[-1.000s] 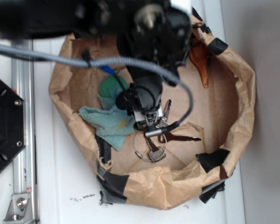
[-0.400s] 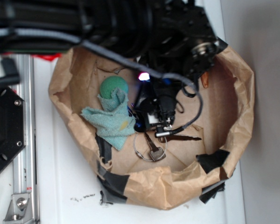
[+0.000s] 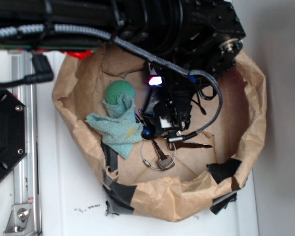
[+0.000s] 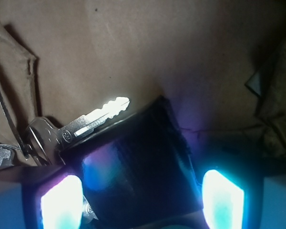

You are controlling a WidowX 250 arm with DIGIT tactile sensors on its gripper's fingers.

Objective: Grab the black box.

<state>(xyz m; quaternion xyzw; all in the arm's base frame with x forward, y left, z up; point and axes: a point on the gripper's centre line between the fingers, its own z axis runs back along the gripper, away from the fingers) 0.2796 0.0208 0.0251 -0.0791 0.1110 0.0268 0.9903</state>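
Black metal and cabling fill the top of the exterior view, where the arm reaches down from the upper edge into a brown paper nest (image 3: 255, 113). The gripper (image 3: 160, 115) hangs low near the middle of the frame, pointing down at the paper floor. In the wrist view its two fingertips (image 4: 222, 198) glow blue-white at the lower left and lower right corners, spread apart on either side of the black box (image 4: 133, 164); the jaws are parted and straddle it, and whether the pads touch its sides cannot be told.

That box sits at the lower centre of the wrist view, flat and squarish, dark and slightly glossy, with a blue-violet sheen reflected on its top. From outside only a dark sliver of it (image 3: 150, 104) shows beside the gripper, just right of centre.

A silver key (image 4: 93, 119) lies against the box's upper left edge, its blade pointing to the upper right. In the exterior view the key ring (image 3: 155, 155) lies just below the gripper. A teal cloth (image 3: 113, 130) and a green ball (image 3: 119, 91) lie to its left.
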